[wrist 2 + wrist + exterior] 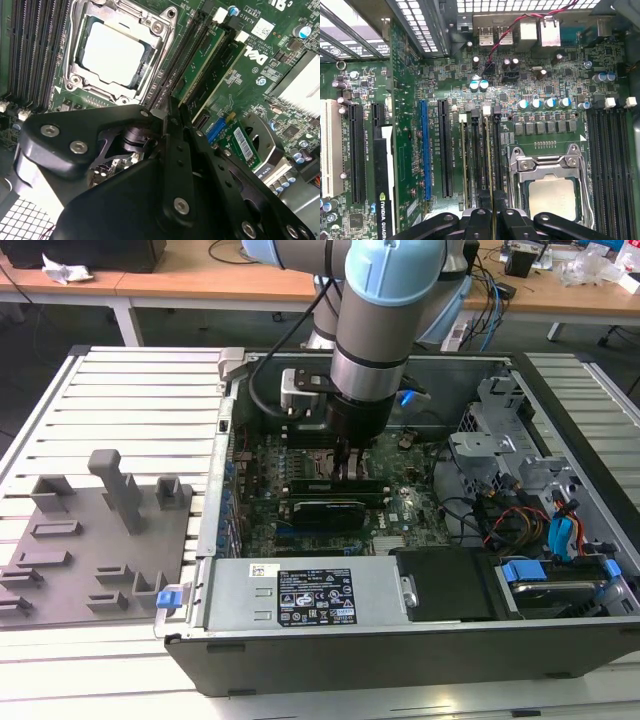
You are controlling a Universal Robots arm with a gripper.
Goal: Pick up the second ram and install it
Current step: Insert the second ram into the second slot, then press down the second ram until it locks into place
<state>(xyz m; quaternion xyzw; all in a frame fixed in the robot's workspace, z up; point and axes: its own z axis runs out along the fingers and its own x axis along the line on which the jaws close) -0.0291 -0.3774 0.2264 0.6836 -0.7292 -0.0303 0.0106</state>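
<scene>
Inside the open computer case (215,540), my gripper (347,468) reaches down onto the motherboard's memory slots, just beside the CPU socket (552,185). In the first wrist view the second ram (492,165) stands on edge along the second slot from the socket, and its near end runs between the tips of my gripper (493,212), which is shut on it. Two slots further from the socket, another green stick (465,165) stands in its slot. In the second wrist view my gripper (172,112) hides the stick's near end.
A grey plastic tray (95,540) with pockets lies outside the case at the exterior view's left. A graphics card (325,510) sits close in front of the slots. Drive bays and loose cables (530,510) fill the case's right side. More memory slots (610,165) flank the socket's far side.
</scene>
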